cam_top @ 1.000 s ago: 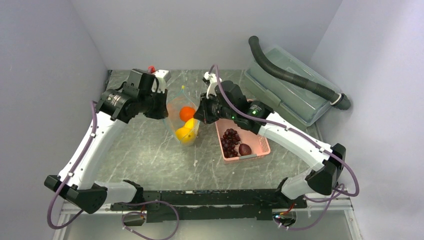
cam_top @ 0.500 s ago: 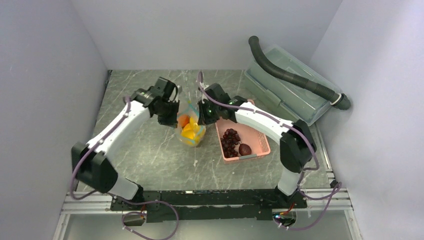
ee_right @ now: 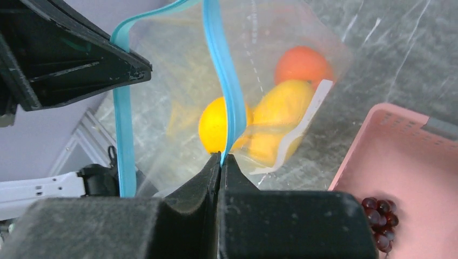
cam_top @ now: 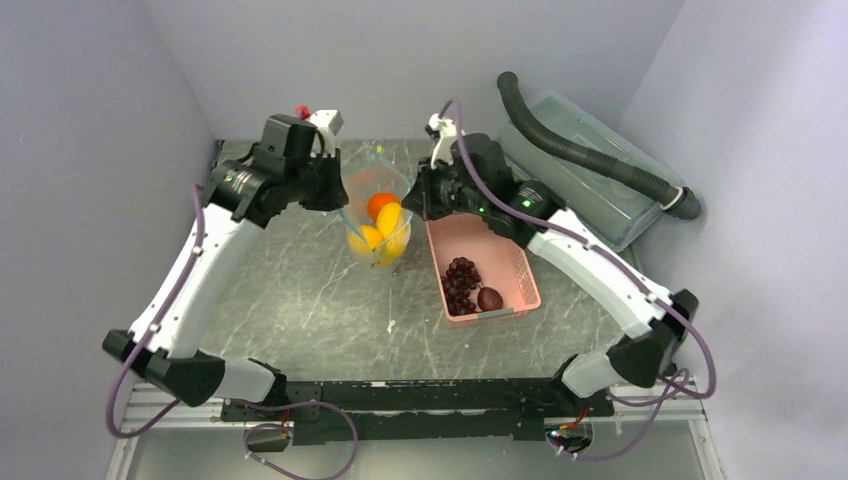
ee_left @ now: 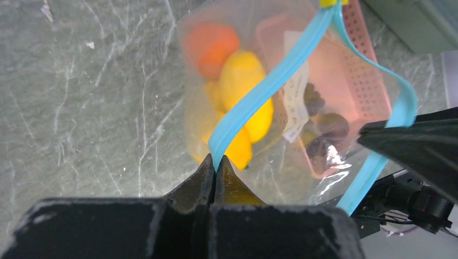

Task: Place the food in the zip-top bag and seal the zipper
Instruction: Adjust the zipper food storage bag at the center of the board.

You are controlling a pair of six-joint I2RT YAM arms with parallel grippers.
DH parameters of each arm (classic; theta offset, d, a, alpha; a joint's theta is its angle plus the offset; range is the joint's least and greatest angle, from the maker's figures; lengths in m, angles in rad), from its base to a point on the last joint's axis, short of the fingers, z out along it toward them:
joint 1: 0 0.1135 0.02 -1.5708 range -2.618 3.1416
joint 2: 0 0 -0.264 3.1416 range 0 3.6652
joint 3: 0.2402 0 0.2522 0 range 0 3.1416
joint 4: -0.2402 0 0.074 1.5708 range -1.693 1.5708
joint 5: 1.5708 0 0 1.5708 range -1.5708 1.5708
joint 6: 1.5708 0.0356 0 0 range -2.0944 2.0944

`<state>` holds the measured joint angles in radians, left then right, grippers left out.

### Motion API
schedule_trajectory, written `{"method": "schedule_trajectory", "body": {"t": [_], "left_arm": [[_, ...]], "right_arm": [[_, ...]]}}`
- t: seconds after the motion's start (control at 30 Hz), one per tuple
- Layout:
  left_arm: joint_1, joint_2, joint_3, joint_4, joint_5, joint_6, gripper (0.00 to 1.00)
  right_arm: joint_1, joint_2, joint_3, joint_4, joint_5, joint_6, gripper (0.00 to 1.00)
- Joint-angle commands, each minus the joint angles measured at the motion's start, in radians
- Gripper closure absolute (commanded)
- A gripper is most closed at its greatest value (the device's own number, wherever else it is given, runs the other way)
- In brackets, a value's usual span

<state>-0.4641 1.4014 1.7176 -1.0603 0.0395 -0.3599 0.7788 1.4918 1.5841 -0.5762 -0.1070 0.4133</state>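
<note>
Left, right jaws each clamped on zipper (ee_left: 259, 93) lip; bag (cam_top: 358, 195) between them floppy, slick, sagging with fruit (cam_top: 380, 240); hold strip, not film

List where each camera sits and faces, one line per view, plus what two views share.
Top: high behind the arm bases, looking down on the table; both arms show, bag between them.
Left wrist: on the left arm, looking past its shut left pincer at the blue strip.
Right wrist: on the right arm, looking past its shut right pincer at that strip.
Shared: both wrist views show the orange inside the bag.
</note>
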Motion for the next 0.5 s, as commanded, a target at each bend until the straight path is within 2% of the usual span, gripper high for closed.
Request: {"method": "schedule_trajectory", "body": {"t": [0.0, 0.27, 0.47], "left_arm": [[0.001, -0.045, 0.002, -0.041, -0.032, 0.010, 1.00], [0.001, -0.003, -0.259, 0.087, 0.010, -0.033, 1.00], [0.001, 0.042, -0.282, 0.091, 0.065, -0.039, 1.00]], "right_arm": [[0.000, -0.038, 0.018, 0.005, 0.033, -0.015, 1.00], [-0.004, 0.058, -0.134, 0.084, -0.020, 0.024, 1.00], [-0.004, 0.091, -0.133, 0.077, -0.023, 0.029, 1.00]]}}
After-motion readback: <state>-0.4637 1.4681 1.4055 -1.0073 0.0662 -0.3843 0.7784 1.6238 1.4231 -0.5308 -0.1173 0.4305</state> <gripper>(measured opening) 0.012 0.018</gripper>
